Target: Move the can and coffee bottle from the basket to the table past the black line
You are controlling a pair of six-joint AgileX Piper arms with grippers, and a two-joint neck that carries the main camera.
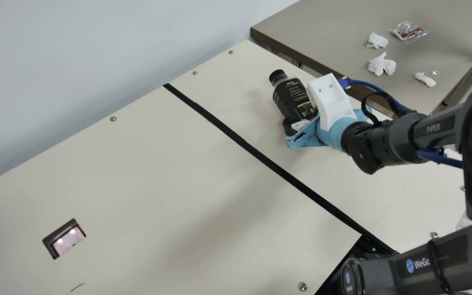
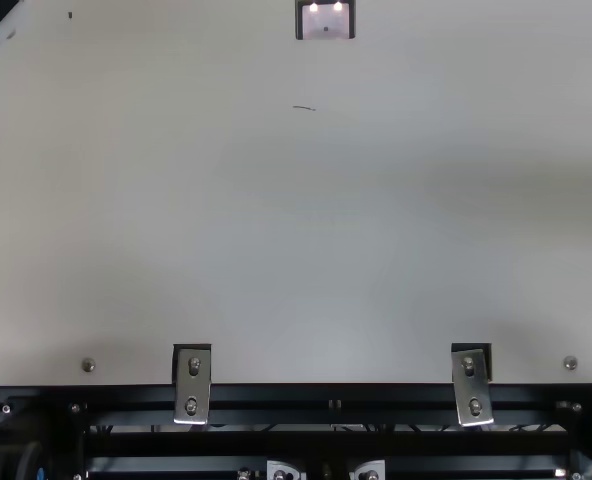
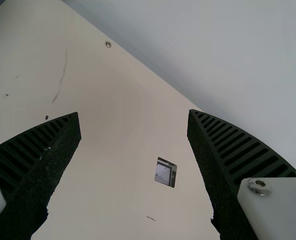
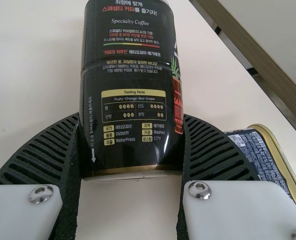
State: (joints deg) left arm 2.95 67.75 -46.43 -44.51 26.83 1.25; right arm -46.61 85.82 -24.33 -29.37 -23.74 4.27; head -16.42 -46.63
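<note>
coffee bottle [image 1: 293, 96], dark-labelled and black-capped, is clamped low on its body between the ribbed fingers of the right gripper [image 4: 132, 125], on the far side of the black line [image 1: 240, 141] that crosses the cream table [image 1: 150, 172]. whether its base meets the tabletop cannot be told from here. just beside that gripper, seen from the right wrist, is the can [image 4: 268, 157], gold-rimmed and outside the grip, apparently past the line too. farther out, over the near side, the left gripper [image 3: 134, 114] hangs with its fingers wide apart and nothing between them. beyond the cream table's edge stands a grey-brown table [image 1: 322, 32] with crumpled tissues [image 1: 381, 64] on it.

the step in hand looks like the set-down, with the task close to done. it calls for a slow, straight descent — base level, weight taken by the table before the hold is loosened. with the grip so low, the bottle may prove top-heavy, so both fingers should part evenly, without a twist. the retreat wants a straight line back along the fingers — a sideways swing could clip the can or topple the bottle.
</note>
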